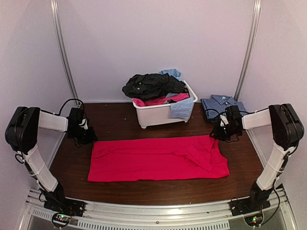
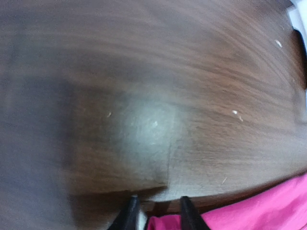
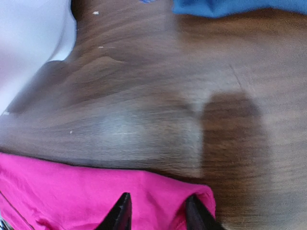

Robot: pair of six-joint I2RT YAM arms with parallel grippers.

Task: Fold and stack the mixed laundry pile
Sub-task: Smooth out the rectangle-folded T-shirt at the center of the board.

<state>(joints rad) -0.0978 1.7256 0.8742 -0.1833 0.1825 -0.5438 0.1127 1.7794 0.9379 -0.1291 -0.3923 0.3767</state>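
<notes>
A bright pink-red garment (image 1: 158, 158) lies spread flat across the middle of the table, apart from the mixed laundry pile. My left gripper (image 1: 88, 136) hovers at its far left corner, open; in the left wrist view the gripper (image 2: 157, 203) has its tips over bare wood, with the pink edge (image 2: 259, 206) just behind them. My right gripper (image 1: 218, 134) stands open at the far right corner; in the right wrist view the gripper (image 3: 157, 201) straddles the pink cloth (image 3: 57, 187) without pinching it. More laundry fills the tub: a black garment (image 1: 148, 85) and a light blue piece (image 1: 182, 108).
The white plastic tub (image 1: 144, 112) stands at the back centre against the wall. A folded blue checked shirt (image 1: 221, 103) lies at the back right, just beyond my right gripper, and its blue edge (image 3: 230, 5) shows in the right wrist view. Enclosure walls close in both sides.
</notes>
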